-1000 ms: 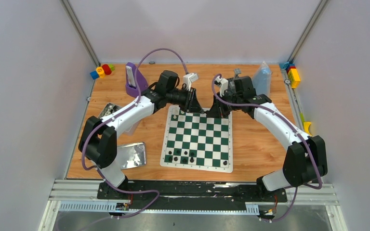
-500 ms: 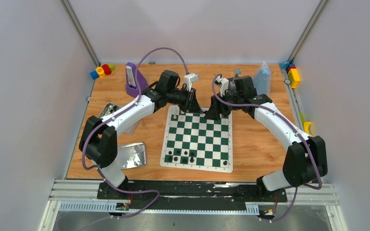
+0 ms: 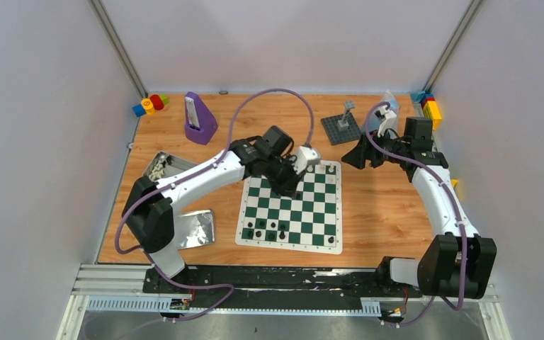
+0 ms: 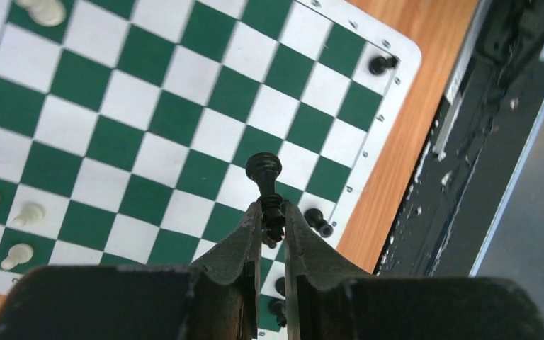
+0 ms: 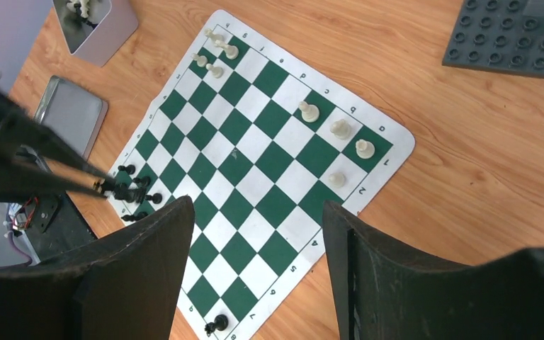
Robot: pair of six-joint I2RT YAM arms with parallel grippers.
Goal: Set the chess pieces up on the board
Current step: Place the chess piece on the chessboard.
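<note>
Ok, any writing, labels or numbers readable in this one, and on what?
"a", "b", "c", "d": letters along one edge of the board's white border, seen in the right wrist view.
"4", "5": digits along the adjoining edge of that border, barely legible; the other digits there are too small to read.
Left wrist and top views: the border marks are blurred or too small to read.
No brand or label is readable anywhere else.

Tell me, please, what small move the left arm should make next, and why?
Probably carry the black piece toward the near edge of the board and lower it onto a free square. The left gripper is shut on that piece above the board, the other black pieces stand along the near edge, and the right gripper is open, off to the side.
</note>
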